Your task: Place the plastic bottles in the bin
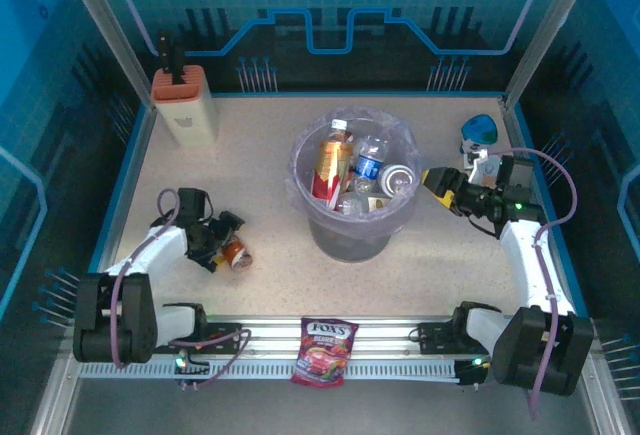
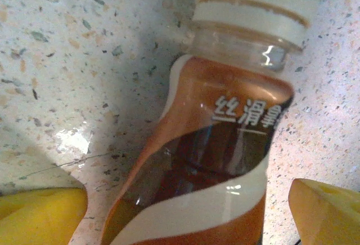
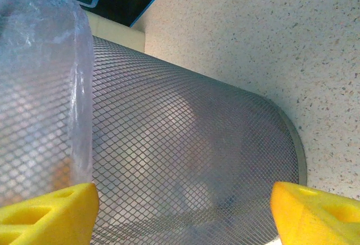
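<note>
- Brown plastic is what you are dealing with: one bottle (image 1: 236, 253) is lying on its side on the table (image 1: 270, 155), well left of the bin (image 1: 345, 240), with its white cap (image 2: 256, 0) pointing toward the back left.
- Your left gripper (image 1: 222, 238) is hanging right over it with the jaws apart. A yellow finger (image 2: 39, 214) is sitting on either side of the body, a strip of table is showing in each gap, and nothing is being gripped.
- Your right gripper (image 1: 440, 181) is waiting open and empty just beside the bin's right wall.
- Several other bottles (image 1: 345, 170) are already lying inside the bin.
- You are probably handling something light and thin-walled, with a glossy sleeve and a round body, so it is likely to roll or slip under a skewed pinch.
- You are best off aiming across the straight middle of the body, below the shoulder, and avoiding the tapering neck.
</note>
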Tool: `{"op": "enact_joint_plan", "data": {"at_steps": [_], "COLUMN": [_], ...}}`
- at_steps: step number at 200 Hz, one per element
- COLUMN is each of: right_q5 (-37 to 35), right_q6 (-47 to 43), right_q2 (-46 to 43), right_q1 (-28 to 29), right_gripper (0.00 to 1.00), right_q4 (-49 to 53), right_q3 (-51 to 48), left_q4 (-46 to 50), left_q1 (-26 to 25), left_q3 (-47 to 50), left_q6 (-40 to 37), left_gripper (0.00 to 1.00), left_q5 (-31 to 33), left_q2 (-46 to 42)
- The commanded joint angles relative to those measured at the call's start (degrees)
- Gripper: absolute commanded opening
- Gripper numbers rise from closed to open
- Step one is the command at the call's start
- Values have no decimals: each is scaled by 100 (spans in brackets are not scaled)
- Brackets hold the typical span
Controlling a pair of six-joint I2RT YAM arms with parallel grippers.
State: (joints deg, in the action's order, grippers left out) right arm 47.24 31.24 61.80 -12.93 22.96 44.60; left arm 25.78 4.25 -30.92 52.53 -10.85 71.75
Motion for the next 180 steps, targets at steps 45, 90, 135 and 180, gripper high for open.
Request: {"op": "enact_joint_plan", "data": {"at_steps": [45,90,135,180], "right_q5": [-62,-68,-65,-208], "right_q6": [-142,-118,-199,-334], "right_q2": [-132,-83,-44,-108], "right_q1": [-58,-59,-48,-57], "right_gripper": [81,81,81,81], "right_q4": [163,127,229,394], "right_q3": [-52,-20,82,118], "left_q4": [-609,-294,-544,-457], "left_q1": [357,357,330,-70], "left_q3": [-662,-1258,-1595,-1225], "left_q6": [-1059,-1448,-1409,-1000], "left_gripper": [91,90,83,85], "left_q5": [1519,1873,1413,1320], "left_q2": [854,1042,1605,1225]}}
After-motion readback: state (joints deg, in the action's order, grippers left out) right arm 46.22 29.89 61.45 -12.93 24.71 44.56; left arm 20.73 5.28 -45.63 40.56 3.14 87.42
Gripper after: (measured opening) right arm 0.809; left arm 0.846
